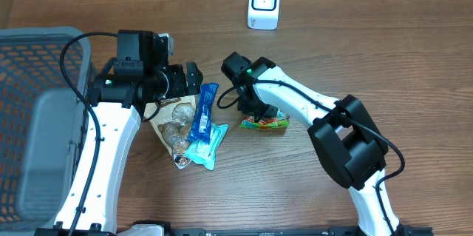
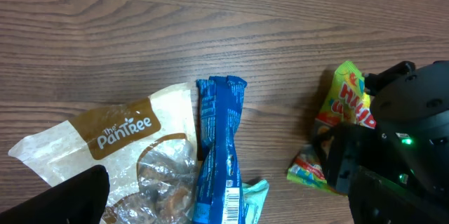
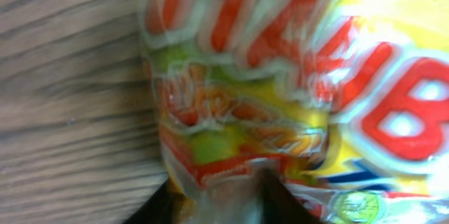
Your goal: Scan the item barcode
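Observation:
A yellow, red and green candy bag (image 1: 266, 123) lies on the wooden table right of centre. My right gripper (image 1: 255, 110) is down on its left end. The right wrist view is filled by the candy bag (image 3: 280, 76), whose lower edge lies between my right gripper's (image 3: 221, 189) dark fingertips (image 3: 158, 208). The white scanner (image 1: 264, 4) stands at the table's far edge. My left gripper (image 1: 185, 81) hovers open over a pile of snack packets, holding nothing. In its wrist view the left gripper (image 2: 224, 213) spans a blue wrapper (image 2: 219, 147) whose barcode faces up.
The pile holds a clear brown-labelled cookie bag (image 1: 174, 121), the blue wrapper (image 1: 201, 114) and a teal packet (image 1: 209, 146). A grey mesh basket (image 1: 37, 118) fills the left side. The right arm (image 2: 400, 147) shows at the edge of the left wrist view.

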You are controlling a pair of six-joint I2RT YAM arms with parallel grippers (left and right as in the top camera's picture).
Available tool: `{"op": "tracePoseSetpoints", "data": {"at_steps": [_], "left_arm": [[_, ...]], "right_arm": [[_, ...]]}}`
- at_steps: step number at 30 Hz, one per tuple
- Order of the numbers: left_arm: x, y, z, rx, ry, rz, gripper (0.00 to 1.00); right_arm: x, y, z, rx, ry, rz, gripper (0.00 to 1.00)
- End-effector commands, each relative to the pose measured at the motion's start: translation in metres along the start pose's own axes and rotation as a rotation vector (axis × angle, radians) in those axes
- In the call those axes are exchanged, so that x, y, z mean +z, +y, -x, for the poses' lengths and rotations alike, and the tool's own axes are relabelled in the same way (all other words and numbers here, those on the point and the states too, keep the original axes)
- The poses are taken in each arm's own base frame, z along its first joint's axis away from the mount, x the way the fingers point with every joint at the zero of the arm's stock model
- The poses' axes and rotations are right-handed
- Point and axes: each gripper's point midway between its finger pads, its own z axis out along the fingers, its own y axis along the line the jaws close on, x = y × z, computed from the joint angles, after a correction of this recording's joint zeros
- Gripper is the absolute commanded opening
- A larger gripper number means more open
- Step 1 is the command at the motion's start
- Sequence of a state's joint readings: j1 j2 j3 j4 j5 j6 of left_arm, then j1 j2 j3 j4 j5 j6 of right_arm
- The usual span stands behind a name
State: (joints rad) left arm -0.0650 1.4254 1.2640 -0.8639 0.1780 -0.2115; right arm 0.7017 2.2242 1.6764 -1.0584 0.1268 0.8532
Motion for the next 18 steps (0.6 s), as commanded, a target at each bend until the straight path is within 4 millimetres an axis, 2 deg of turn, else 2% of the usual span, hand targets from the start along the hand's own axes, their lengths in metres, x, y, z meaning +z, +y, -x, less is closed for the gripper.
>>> {"op": "tracePoseSetpoints", "data": {"at_steps": [1,2,5,8,12,18], "left_arm": [[0.003,0.002,0.000,-0.007,0.007,0.011,1.00],[0.003,0.002,0.000,-0.007,0.007,0.011,1.00],[0.003,0.002,0.000,-0.007,0.007,0.011,1.00],[0.003,0.002,0.000,-0.007,0.007,0.011,1.00],[0.003,0.002,0.000,-0.007,0.007,0.011,1.00],[0.003,0.002,0.000,-0.007,0.007,0.011,1.00]], "right_arm": [[0.042,-0.004,-0.037,-0.008,0.158,-0.042,0.15],[0.041,-0.001,-0.040,-0.007,0.176,-0.027,0.08],[0.034,0.007,-0.045,-0.033,0.228,0.017,0.06],[0.018,0.023,-0.048,-0.123,0.285,0.106,0.04],[-0.023,0.043,-0.046,-0.261,0.325,0.240,0.04],[-0.090,0.067,-0.037,-0.385,0.260,0.468,0.04]]}}
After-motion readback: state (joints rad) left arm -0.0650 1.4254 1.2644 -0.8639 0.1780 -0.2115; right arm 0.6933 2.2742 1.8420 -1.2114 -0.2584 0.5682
